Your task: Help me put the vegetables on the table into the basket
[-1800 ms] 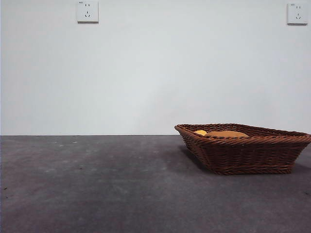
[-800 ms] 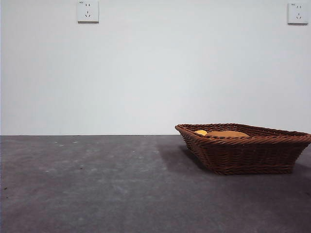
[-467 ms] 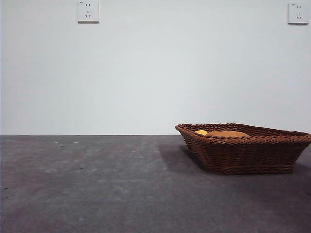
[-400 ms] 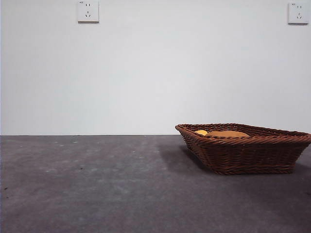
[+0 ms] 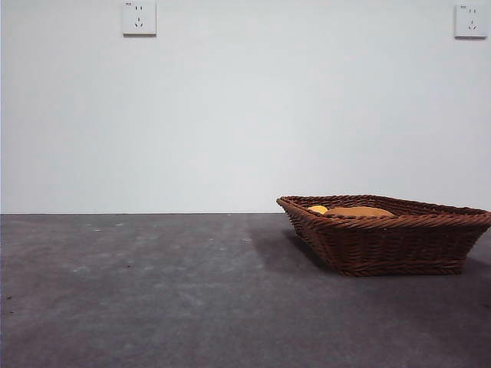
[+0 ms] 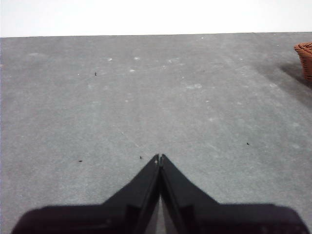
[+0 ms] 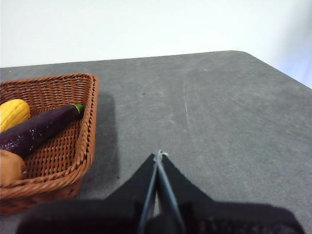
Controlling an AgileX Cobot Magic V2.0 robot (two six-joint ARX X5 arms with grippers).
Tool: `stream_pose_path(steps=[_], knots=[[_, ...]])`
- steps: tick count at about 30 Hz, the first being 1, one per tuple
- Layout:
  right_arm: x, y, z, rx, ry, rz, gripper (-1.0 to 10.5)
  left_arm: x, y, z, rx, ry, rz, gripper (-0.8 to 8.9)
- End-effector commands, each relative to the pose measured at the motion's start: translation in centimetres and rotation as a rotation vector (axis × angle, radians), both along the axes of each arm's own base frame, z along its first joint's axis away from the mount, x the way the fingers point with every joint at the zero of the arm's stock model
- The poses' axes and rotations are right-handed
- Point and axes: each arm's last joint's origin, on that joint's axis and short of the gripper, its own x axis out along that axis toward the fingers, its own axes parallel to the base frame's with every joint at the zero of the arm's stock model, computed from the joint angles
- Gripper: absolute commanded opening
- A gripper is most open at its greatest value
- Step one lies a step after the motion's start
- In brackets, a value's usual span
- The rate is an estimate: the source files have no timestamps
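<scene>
Basket (image 5: 387, 238) lower right of front frame on tabletop (image 5: 153, 291). Inside it: corn (image 7: 13, 113), eggplant (image 7: 39, 129), potato (image 7: 9, 166), side by side. Task looks complete. Left hand (image 6: 159, 158) and right hand (image 7: 158, 155) pinched closed, empty, parked over bare tabletop, likely clear of basket.

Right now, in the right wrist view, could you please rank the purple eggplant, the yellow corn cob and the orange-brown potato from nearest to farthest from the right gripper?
From the right gripper:
1. Purple eggplant, across the woven wicker basket's middle.
2. Orange-brown potato, near corner.
3. Yellow corn cob, beyond the eggplant.
</scene>
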Motion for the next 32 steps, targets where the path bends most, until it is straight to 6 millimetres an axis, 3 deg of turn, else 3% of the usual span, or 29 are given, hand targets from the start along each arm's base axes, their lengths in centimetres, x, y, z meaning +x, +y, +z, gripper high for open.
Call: stream_pose_path(steps=[1, 32], knots=[[0.02, 0.01, -0.26, 0.001, 0.006, 0.000, -0.2, 0.04, 0.02, -0.31, -0.005, 0.006, 0.004, -0.04], [-0.04, 0.01, -0.64, 0.004, 0.047, 0.000, -0.2, 0.04, 0.02, -0.31, -0.005, 0.006, 0.004, -0.04]])
